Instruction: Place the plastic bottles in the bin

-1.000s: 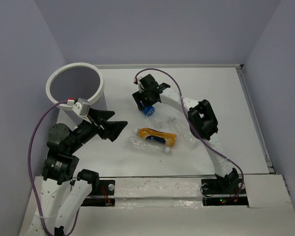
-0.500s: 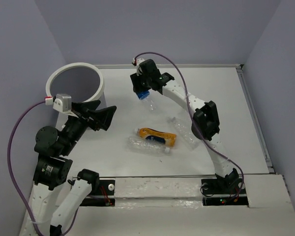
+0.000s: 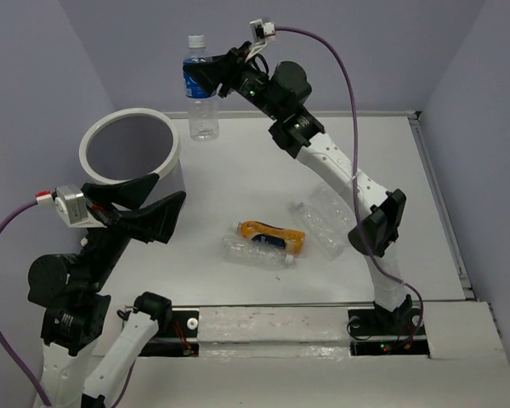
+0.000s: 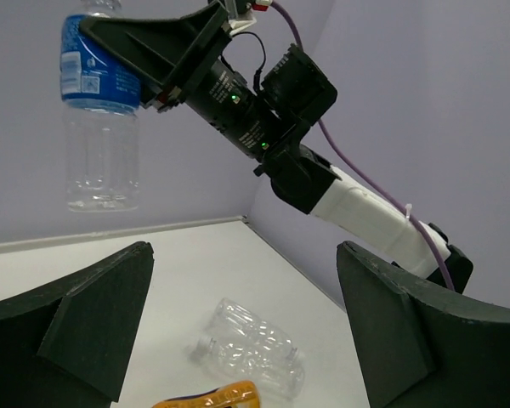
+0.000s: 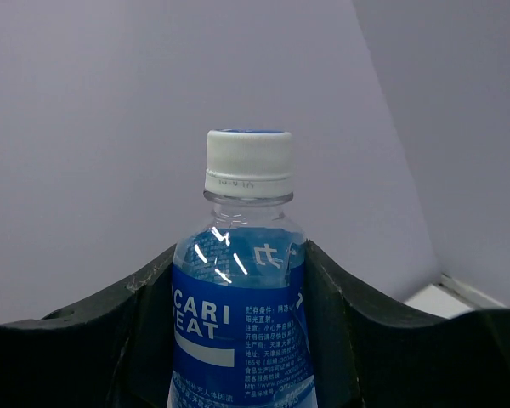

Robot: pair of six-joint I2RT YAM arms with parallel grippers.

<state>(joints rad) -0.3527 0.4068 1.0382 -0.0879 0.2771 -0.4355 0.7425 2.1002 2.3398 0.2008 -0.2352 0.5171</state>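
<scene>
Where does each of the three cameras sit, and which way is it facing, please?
Top external: above and behind the bases, looking down on the table, bin and both arms.
Left wrist: high on the left, looking across at the right arm; open left fingers frame it.
Right wrist: raised high, facing the wall; right fingers clamp the blue-labelled bottle.
All three share that bottle.
</scene>
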